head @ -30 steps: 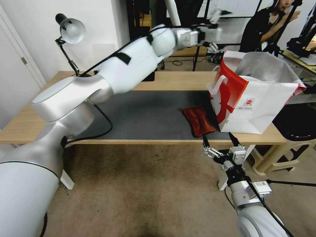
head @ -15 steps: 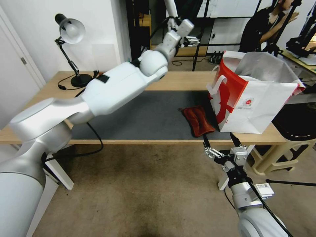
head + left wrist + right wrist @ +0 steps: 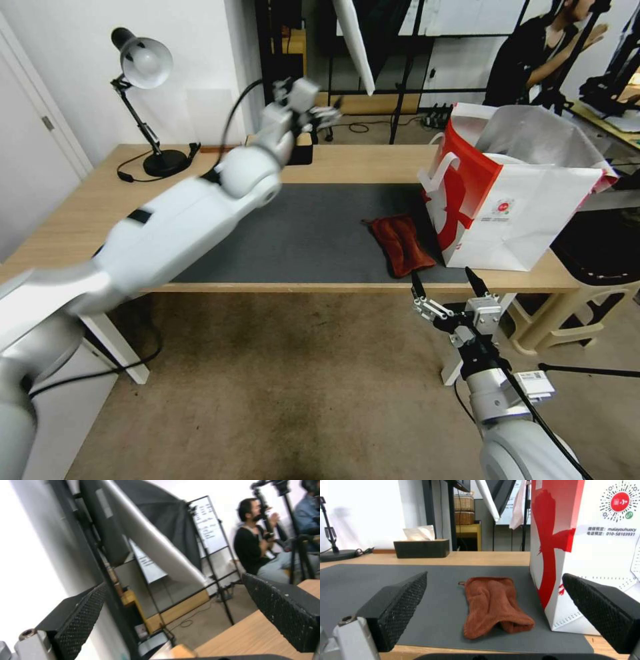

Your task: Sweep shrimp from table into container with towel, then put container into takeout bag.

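Head view: the left gripper (image 3: pixel 313 110) is raised over the table's (image 3: pixel 360 163) far edge, fingers spread and empty; the takeout bag (image 3: pixel 513 200) stands beside the towel (image 3: pixel 402 243). Right wrist view: the right gripper (image 3: pixel 493 605) waits released before the towel (image 3: pixel 493 605). Judgement: no shrimp or container in sight, so the task looks complete; only parking the arms remains.

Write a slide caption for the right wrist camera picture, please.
Open right gripper faces a rust-red towel lying on the grey mat beside the takeout bag.
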Controlling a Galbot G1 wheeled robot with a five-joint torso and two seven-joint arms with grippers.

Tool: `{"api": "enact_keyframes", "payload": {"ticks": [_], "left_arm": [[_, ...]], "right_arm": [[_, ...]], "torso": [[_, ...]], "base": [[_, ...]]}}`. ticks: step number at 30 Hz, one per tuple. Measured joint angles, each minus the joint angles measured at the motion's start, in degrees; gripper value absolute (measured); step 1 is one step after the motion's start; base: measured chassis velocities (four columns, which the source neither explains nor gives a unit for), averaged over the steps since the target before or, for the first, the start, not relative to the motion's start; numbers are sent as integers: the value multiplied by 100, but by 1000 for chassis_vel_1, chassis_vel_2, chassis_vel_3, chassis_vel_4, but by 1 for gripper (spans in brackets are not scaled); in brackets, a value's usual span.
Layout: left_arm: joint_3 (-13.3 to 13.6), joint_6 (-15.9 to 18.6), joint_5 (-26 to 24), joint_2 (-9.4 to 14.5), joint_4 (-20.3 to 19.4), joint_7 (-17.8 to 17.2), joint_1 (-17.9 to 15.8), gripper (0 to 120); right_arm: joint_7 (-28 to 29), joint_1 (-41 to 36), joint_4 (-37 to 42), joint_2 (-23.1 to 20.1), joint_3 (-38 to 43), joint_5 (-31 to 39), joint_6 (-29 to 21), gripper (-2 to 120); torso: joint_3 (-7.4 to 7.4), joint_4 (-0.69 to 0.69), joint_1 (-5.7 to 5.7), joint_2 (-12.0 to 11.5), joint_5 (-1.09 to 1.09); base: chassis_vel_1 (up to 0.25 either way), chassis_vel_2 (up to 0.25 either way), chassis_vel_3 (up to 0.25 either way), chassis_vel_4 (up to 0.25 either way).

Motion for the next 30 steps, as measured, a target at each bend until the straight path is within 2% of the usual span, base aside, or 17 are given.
{"api": "enact_keyframes", "payload": {"ticks": [1,3,4,6,7,8,11,12,15,16,19,20,22,24,27,28,30], "left_arm": [[0,0,0,0,0,0,0,100],[-501,4,42,280,-313,-5,484,100],[-501,4,42,280,-313,-5,484,100],[-905,27,49,451,-548,-3,891,100],[-1168,46,65,547,-718,4,1229,100],[-1168,46,65,547,-718,4,1229,100],[-1587,100,98,674,-1070,8,1838,100],[-1587,100,98,674,-1070,8,1838,100],[-1972,141,154,772,-1452,-4,2425,100],[-1972,141,154,772,-1452,-4,2425,100],[-2459,166,301,839,-1816,-27,3150,100],[-2459,166,301,839,-1816,-27,3150,100],[-2782,139,437,833,-1990,-49,3626,100],[-2834,125,468,828,-2016,-54,3711,100],[-3214,-14,794,724,-2241,-174,4435,100],[-3214,-14,794,724,-2241,-174,4435,100],[-3461,-34,917,625,-2454,-242,4861,100]], "right_arm": [[0,0,0,0,0,0,0,100],[-2,31,-11,-1,-11,-3,-5,100],[-2,31,-11,-1,-11,-3,-5,100],[-5,35,-23,0,-25,-13,-7,100],[-8,38,-31,5,-37,-21,-9,100],[-8,38,-31,5,-37,-21,-9,100],[-15,65,-63,31,-63,-57,-17,100],[-15,65,-63,31,-63,-57,-17,100],[-22,99,-88,71,-101,-95,-29,100],[-22,99,-88,71,-101,-95,-29,100],[-32,107,-102,119,-120,-117,-27,100],[-32,107,-102,119,-120,-117,-27,100],[-34,101,-105,133,-121,-120,-17,100],[-34,100,-105,135,-121,-120,-16,100],[-32,96,-99,156,-116,-119,13,100],[-32,96,-99,156,-116,-119,13,100],[-15,101,-56,183,-117,-119,11,100]], "torso": [[0,0,0,0,0],[0,0,0,1,3],[0,0,0,1,3],[0,0,0,0,4],[0,0,0,1,4],[0,0,0,1,4],[0,-2,0,1,6],[0,-2,0,1,6],[0,-3,0,1,6],[0,-3,0,1,6],[-1,-2,0,1,5],[-1,-2,0,1,5],[-1,-2,0,1,4],[0,-1,0,1,4],[-1,-1,-1,1,3],[-1,-1,-1,1,3],[-1,-3,0,0,5]], "base": [[0,0,0,0],[0,0,0,0],[0,0,0,0],[0,0,0,0],[0,0,0,0],[0,0,0,0],[0,0,0,0],[0,0,0,0],[0,0,0,0],[0,0,0,0],[0,0,0,0],[0,0,0,0],[0,0,0,0],[0,0,0,0],[0,0,0,0],[0,0,0,0],[0,0,0,0]]}}
